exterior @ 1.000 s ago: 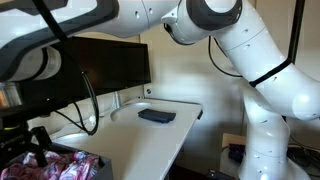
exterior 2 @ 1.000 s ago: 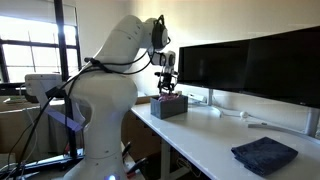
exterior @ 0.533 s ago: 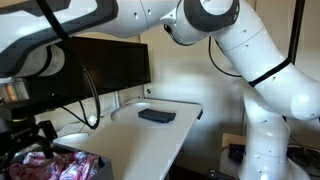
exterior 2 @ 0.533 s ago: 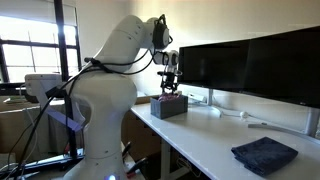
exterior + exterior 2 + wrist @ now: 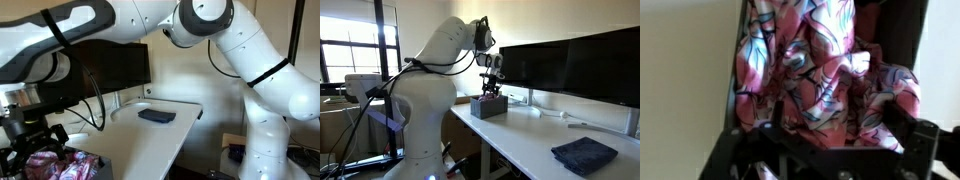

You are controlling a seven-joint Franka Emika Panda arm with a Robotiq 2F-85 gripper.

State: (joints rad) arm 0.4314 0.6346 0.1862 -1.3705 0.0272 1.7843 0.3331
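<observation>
One crumpled cloth (image 5: pixel 810 70), pink with dark and pale blue markings, fills most of the wrist view. It is heaped in a dark bin (image 5: pixel 895 30) whose wall shows at the upper right. Black gripper parts cross the bottom edge of that frame, too blurred to make out the fingertips.

In an exterior view the gripper (image 5: pixel 38 145) hangs at the lower left, directly over the bin. Its jaws are spread wide and hold nothing. I cannot tell whether the fingertips touch the cloth. The frame's bottom edge cuts off the bin.

Farther back, the white desk (image 5: pixel 170 140) bears a folded dark blue cloth (image 5: pixel 156 115), well apart from the bin. Two black monitors (image 5: pixel 570 60) stand along the desk's far side.

From the white base at centre left, the arm (image 5: pixel 430 80) rises and bends at the top of the frame. Its wrist points straight down over the bin.
</observation>
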